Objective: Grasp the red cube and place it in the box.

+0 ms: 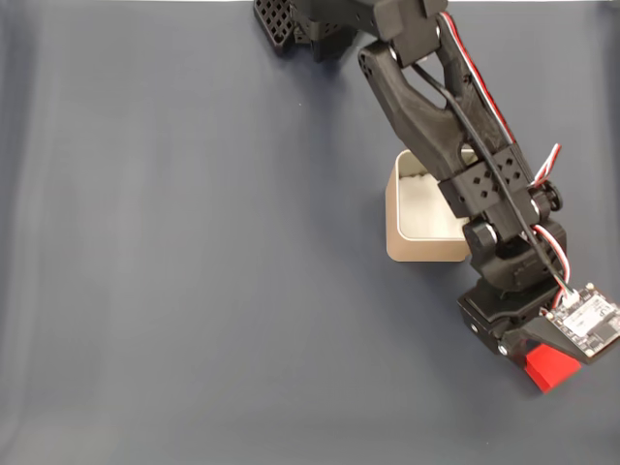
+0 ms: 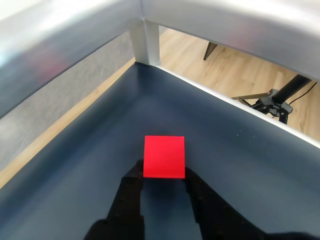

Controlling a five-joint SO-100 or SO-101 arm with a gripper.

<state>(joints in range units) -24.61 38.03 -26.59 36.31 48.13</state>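
The red cube [image 1: 550,368] lies at the lower right of the dark table in the fixed view, poking out from under the arm's head. In the wrist view the red cube [image 2: 164,156] sits at the tips of my gripper [image 2: 164,177], with one black finger [image 2: 131,186] against its left side and the other against its right. The jaws stand just as wide as the cube and look closed on its near part. The beige box [image 1: 405,254] with its white lining stands up and to the left of the gripper [image 1: 542,364], partly covered by the arm.
The dark mat [image 1: 194,291] spreads wide to the left of the arm. A silver frame rail and post [image 2: 145,40] border the table close beyond the cube. A black tripod [image 2: 280,102] stands on the wooden floor outside.
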